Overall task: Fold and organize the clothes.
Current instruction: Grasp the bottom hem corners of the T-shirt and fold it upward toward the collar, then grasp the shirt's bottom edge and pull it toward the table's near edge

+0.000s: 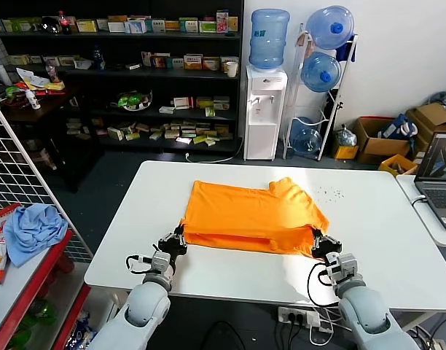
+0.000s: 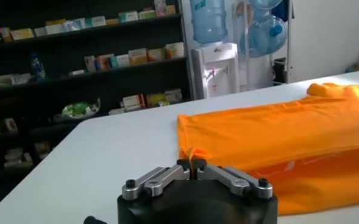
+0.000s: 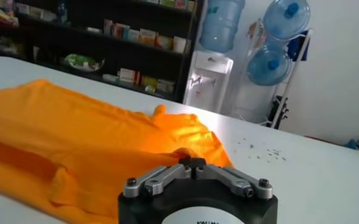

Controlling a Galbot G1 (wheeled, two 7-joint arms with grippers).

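Head view only: shows both arms at once, rising from the lower edge of the frame, and the whole bright orange short-sleeved T-shirt of thin soft fabric [image 1: 253,216] lying mid-frame on the white rectangular tabletop [image 1: 376,219], folded over itself with a doubled layer along its near edge. Also a crumpled light blue cloth [image 1: 32,230] at lower left on a red shelf, and an open laptop [image 1: 440,171] at the right edge.

Left wrist view only: closes in on the shirt's near-left corner [image 2: 194,159], a small tuck of orange fabric caught right at the fingertips; dark shelving fills the upper left.

Right wrist view only: shows the rumpled sleeve [image 3: 185,131] beyond the fingertips and small dark specks scattered on the tabletop [image 3: 325,176] at right of centre.

Left arm pose: forearm angled up from lower left, left end effector [image 1: 173,243] low at the tabletop, at the shirt's near-left corner.

Right arm pose: forearm angled up from lower right, right end effector [image 1: 323,244] low at the shirt's near-right corner.

Left end effector state: fingers drawn together, pinching the shirt corner.

Right end effector state: fingers drawn together against the shirt's edge, fabric bunched at the tips.

Shirt relative to end effectors: stretched between the two, near corners at the fingertips, body spreading away toward the frame's centre.
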